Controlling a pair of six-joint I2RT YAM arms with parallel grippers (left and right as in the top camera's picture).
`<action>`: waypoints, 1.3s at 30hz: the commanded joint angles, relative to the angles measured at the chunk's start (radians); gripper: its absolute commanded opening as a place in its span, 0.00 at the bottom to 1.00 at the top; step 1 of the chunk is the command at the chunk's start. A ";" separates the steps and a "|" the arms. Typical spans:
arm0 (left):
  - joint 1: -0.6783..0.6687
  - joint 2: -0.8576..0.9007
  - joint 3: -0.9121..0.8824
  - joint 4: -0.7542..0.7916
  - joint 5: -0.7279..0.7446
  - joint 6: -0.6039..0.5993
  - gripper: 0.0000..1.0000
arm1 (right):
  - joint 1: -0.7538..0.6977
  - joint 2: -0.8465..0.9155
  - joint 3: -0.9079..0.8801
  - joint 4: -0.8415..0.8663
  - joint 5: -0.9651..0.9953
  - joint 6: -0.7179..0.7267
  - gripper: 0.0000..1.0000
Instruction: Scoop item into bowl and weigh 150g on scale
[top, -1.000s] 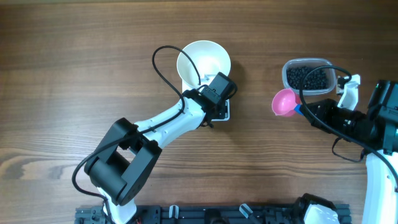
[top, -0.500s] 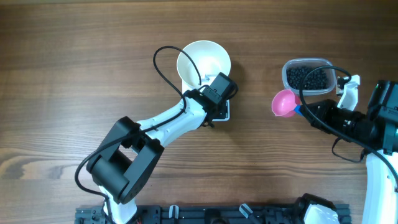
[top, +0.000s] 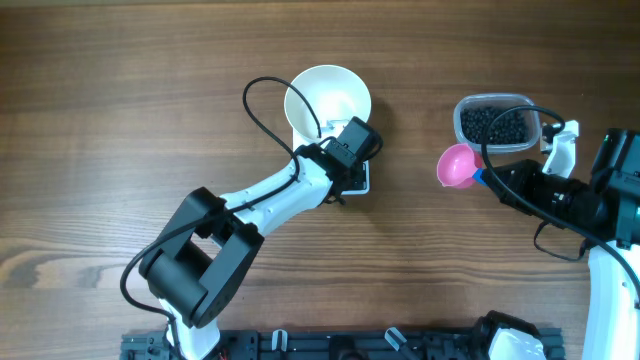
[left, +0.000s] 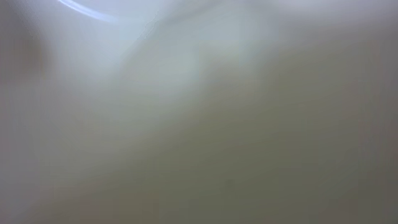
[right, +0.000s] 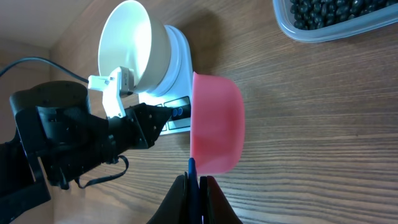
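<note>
The bowl (top: 322, 93) sits on the scale (right: 179, 70), which the overhead view mostly hides under the bowl and the left gripper (right: 160, 122). Only a white corner of the scale shows beside that gripper's black body. The right wrist view shows more: the left gripper's fingers are pressed together with nothing between them, and their tip is at the scale's front edge by the display (right: 178, 112). Whether it touches cannot be told. The left wrist view is a pale blur with only a bright curved line at the top, and nothing can be made out in it. The right gripper (top: 488, 178) is clamped on the thin blue handle (right: 191, 169) of a pink scoop (top: 457, 165), its fingers (right: 177, 202) cut off by the bottom edge. The scoop hangs just beside a clear tub (top: 462, 128) holding the black beads (top: 495, 124), well apart from the bowl. A cable crosses the tub's right end, and in the wrist view the tub is cropped at the top.
</note>
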 joint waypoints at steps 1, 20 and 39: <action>0.000 0.060 -0.048 -0.011 0.002 -0.018 0.04 | -0.004 -0.012 0.023 -0.005 0.010 -0.020 0.04; 0.000 0.045 -0.052 -0.057 0.002 -0.034 0.04 | -0.004 -0.012 0.023 -0.008 0.036 -0.021 0.04; 0.005 -0.610 -0.023 -0.327 0.087 0.647 0.04 | -0.004 -0.012 0.023 -0.002 0.035 -0.021 0.04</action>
